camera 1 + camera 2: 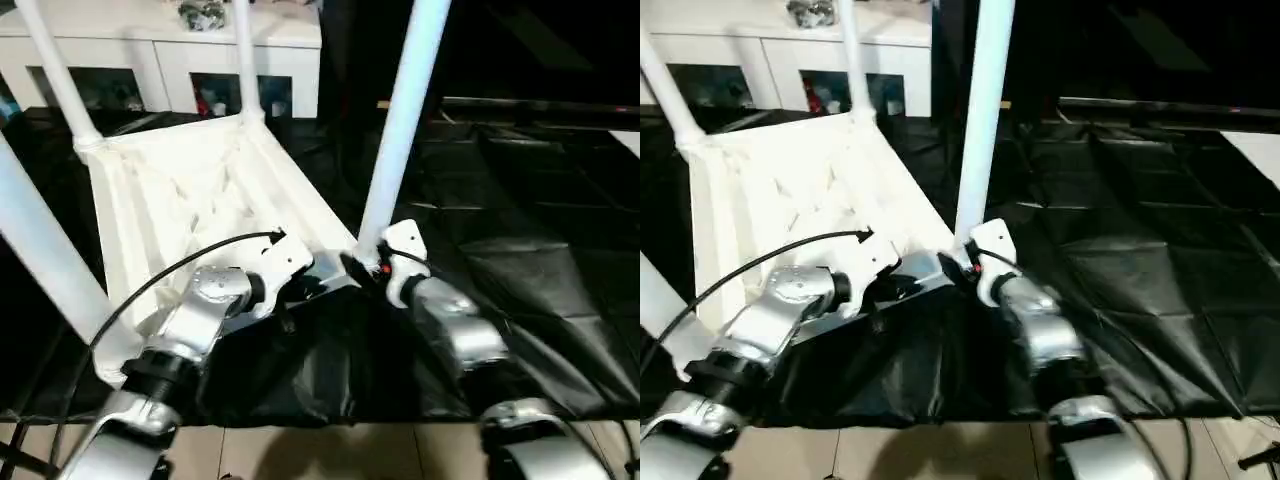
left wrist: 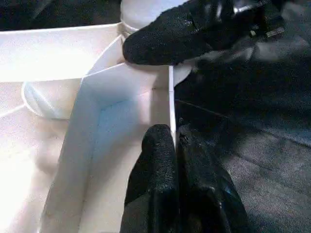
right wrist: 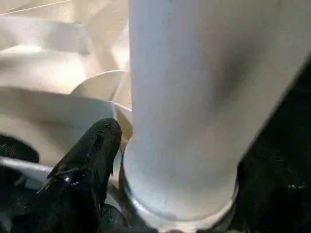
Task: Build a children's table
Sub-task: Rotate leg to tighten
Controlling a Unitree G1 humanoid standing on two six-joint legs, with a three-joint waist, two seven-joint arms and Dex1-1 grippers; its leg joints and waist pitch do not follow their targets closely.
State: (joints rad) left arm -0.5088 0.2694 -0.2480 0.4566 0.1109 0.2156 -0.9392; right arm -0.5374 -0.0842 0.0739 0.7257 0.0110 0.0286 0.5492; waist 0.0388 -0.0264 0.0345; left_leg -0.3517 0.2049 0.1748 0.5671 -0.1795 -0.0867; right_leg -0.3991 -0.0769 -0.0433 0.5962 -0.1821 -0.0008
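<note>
Plastic of the small all-white children's table (image 1: 200, 190) looks light and stiff but smooth — likely slippery on the round parts, so the thin rim of the square top or a leg's base seems the surest hold. It lies upside down on the black sheet (image 1: 540, 250), ribbed underside up, with four long round tapered white legs (image 1: 405, 120) standing in its corners. Left hand (image 2: 174, 141) has its fingers pressed together on the rim at the near corner. Right hand (image 3: 114, 143) sits at the base of the near right leg — one black finger touches it; whether it grips cannot be told. One white glass-doored cabinet (image 1: 160, 60) stands behind.
</note>
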